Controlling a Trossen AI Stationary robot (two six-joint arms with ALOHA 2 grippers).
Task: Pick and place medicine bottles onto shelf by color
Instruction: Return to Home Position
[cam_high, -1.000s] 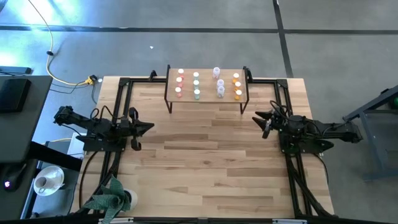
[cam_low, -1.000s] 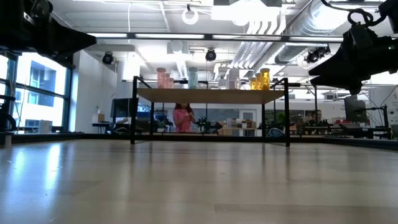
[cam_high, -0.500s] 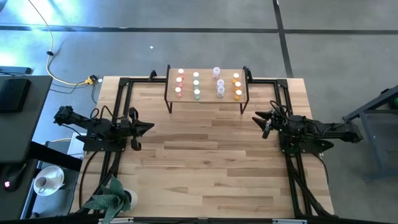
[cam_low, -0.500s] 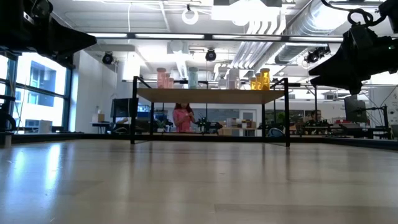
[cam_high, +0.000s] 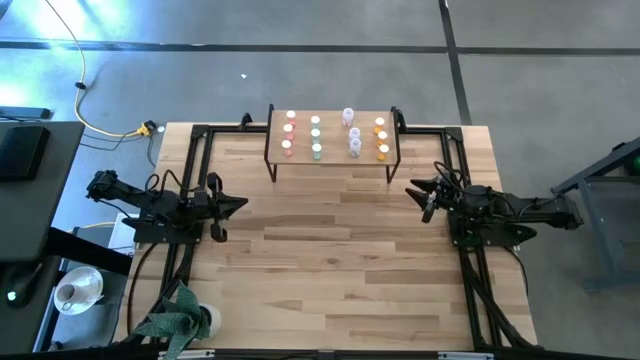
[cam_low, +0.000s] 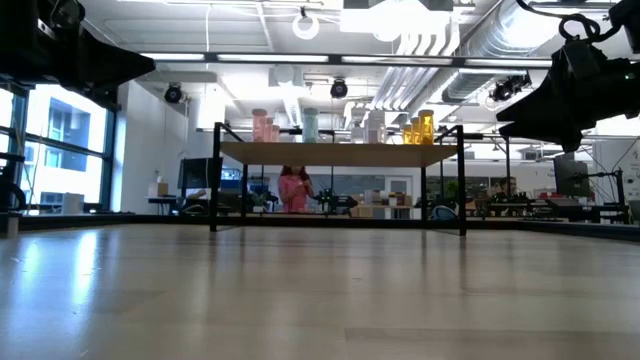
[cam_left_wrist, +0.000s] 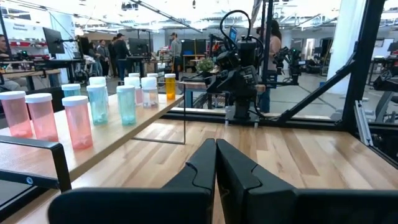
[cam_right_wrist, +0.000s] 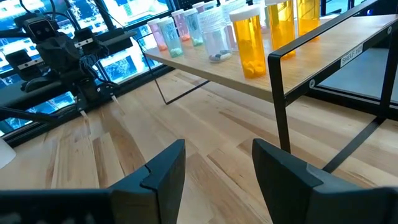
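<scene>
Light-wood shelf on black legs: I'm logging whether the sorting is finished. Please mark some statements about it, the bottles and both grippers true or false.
1. Every white-capped medicine bottle stands on the small light-wood shelf; none lies on the plank tabletop. True.
2. In the high view, the orange bottles fill the shelf's left end. False: they stand at its right end; the red-pink bottles are at the left.
3. The left gripper is open. False: its fingers are shut together, holding nothing.
4. The right gripper is open and empty. True.
</scene>
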